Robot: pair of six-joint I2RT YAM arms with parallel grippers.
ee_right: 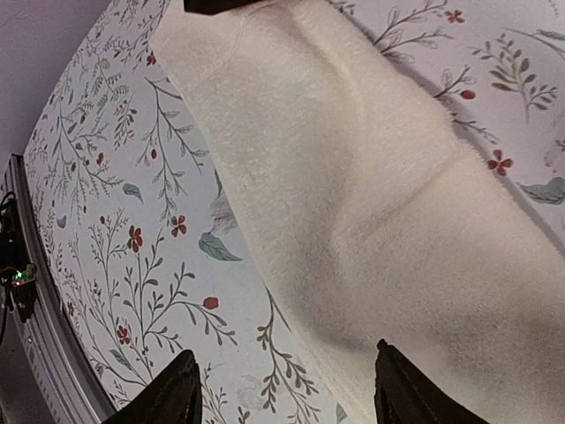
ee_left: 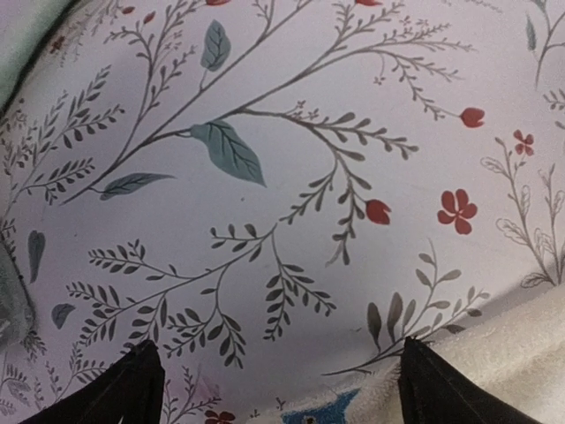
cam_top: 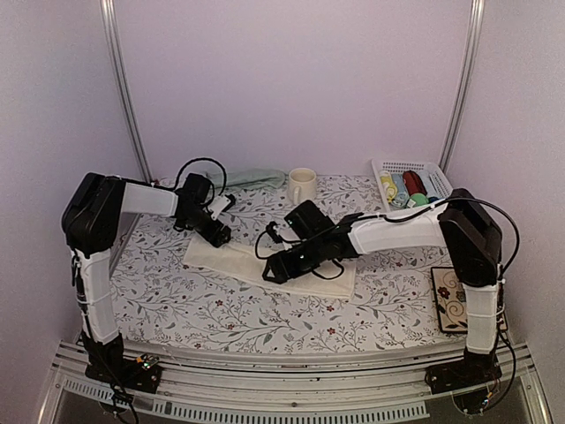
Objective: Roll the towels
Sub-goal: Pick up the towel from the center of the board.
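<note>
White arms (cam_top: 393, 235), black joints (cam_top: 92, 214), looped cables (cam_top: 201, 162)

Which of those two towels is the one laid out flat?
The cream towel, spread flat in the middle of the table. The pale green towel lies bunched up at the back, just left of the mug.

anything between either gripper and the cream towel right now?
Nothing visible. The left gripper is open over the cream towel at its blue mark; only tablecloth and towel show below it. The right gripper is open over the towel's middle. The mug and green towel lie behind, clear of both.
</note>
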